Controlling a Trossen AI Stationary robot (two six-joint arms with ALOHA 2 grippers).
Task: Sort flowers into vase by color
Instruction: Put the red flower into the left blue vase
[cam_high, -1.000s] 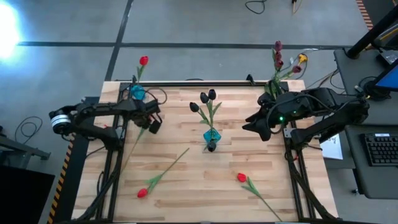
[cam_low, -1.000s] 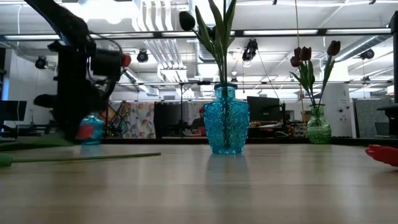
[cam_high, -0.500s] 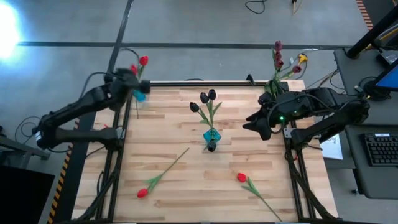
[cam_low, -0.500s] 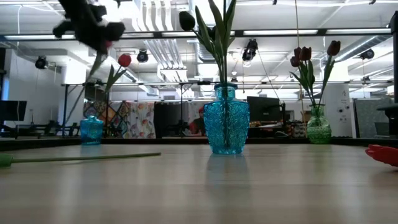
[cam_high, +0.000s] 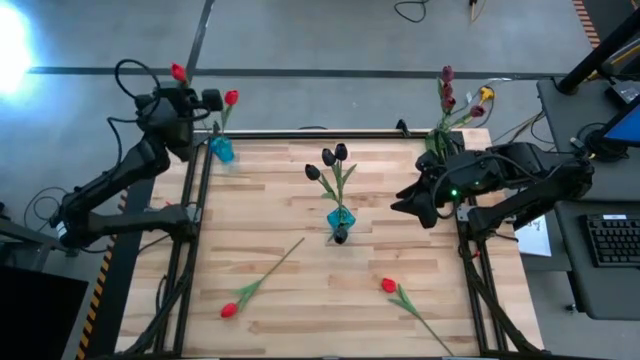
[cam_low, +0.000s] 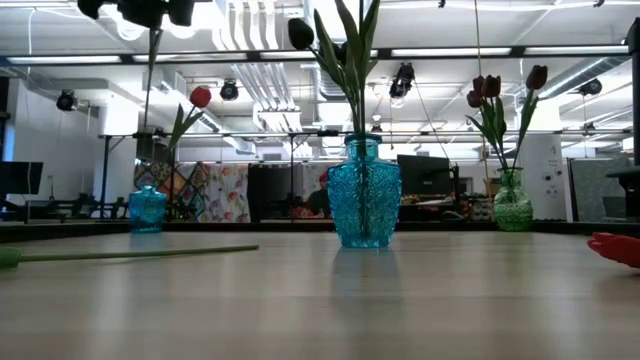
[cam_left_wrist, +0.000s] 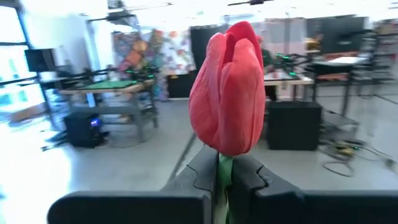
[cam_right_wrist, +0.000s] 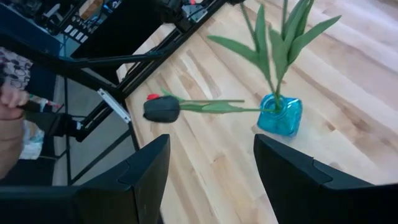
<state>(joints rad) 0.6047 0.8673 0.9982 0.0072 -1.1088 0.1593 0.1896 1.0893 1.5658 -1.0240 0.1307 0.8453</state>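
My left gripper (cam_high: 183, 88) is raised beyond the table's far left corner, shut on a red tulip (cam_left_wrist: 227, 93) whose head (cam_high: 178, 72) stands above the fingers. Below it, a small blue vase (cam_high: 221, 150) holds another red tulip (cam_high: 231, 97). The middle blue vase (cam_high: 340, 220) holds black tulips (cam_high: 333, 155). A green vase (cam_low: 512, 208) at the far right holds maroon tulips (cam_high: 447, 88). Two red tulips (cam_high: 232, 308) (cam_high: 390, 286) lie flat on the table near its front. My right gripper (cam_right_wrist: 211, 180) hangs open above the table's right side, holding nothing. My left gripper pinches the red tulip's green stem (cam_left_wrist: 221, 177) just under the head, between its two fingertips. The fingers point level and lie across the stem. The flower stands upright and lifted, its head above the fingers and its stem (cam_low: 152, 70) hanging down below them.
A black rail (cam_high: 300, 133) runs along the table's far edge. Bare wood (cam_high: 290, 190) lies between the small vase and the middle vase. A desk with a keyboard (cam_high: 612, 240) stands beyond the right edge. In the right wrist view a person's hand (cam_right_wrist: 9, 130) shows off the table.
My left gripper has risen from low over the table's left side, up and toward the far left corner. It has turned from pointing down to pointing level. The red tulip has gone up with it, now upright and lifted clear of the table.
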